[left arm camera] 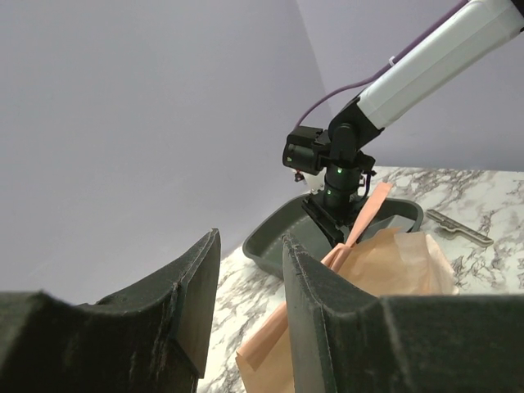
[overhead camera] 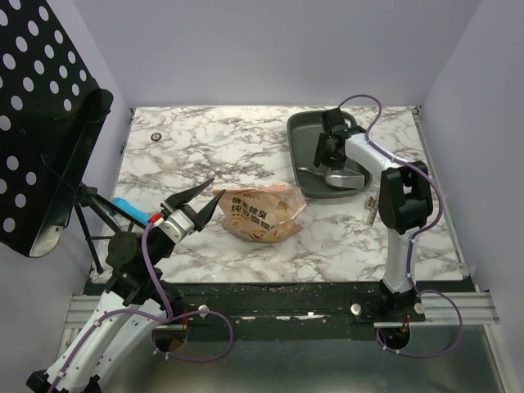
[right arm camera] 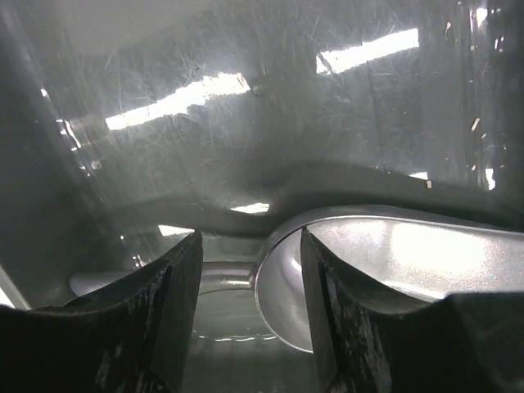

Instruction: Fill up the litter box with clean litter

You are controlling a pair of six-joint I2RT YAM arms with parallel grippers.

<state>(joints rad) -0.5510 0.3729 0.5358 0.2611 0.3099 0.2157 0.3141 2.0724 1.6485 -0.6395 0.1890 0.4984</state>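
Top external view shows the litter box (overhead camera: 304, 139) at the far right of the marble table (overhead camera: 205, 155), with the right arm bent over it and the right gripper (right arm camera: 248, 237) lowered inside. From the right wrist camera, its fingers (right arm camera: 168, 319) stand apart just above the scratched grey floor of the box. The rim of a silvery scoop (right arm camera: 385, 262) lies in the gap between them; I cannot tell whether either finger touches it. The scoop rests at the near end of the box. An orange-tan bag (overhead camera: 260, 214) lies on its side in the middle of the table, near the box's near-left corner but apart from it. The left gripper (overhead camera: 211, 194) hovers just left of the bag, its jaws partly open and holding nothing, tips pointing toward the bag. In the left wrist view, the bag's crumpled top rises past the right finger, with the box and right arm beyond it. A small metal strip (overhead camera: 371, 209) lies on the table beside the right arm. A black perforated stand (overhead camera: 41, 123) stands off the left edge.
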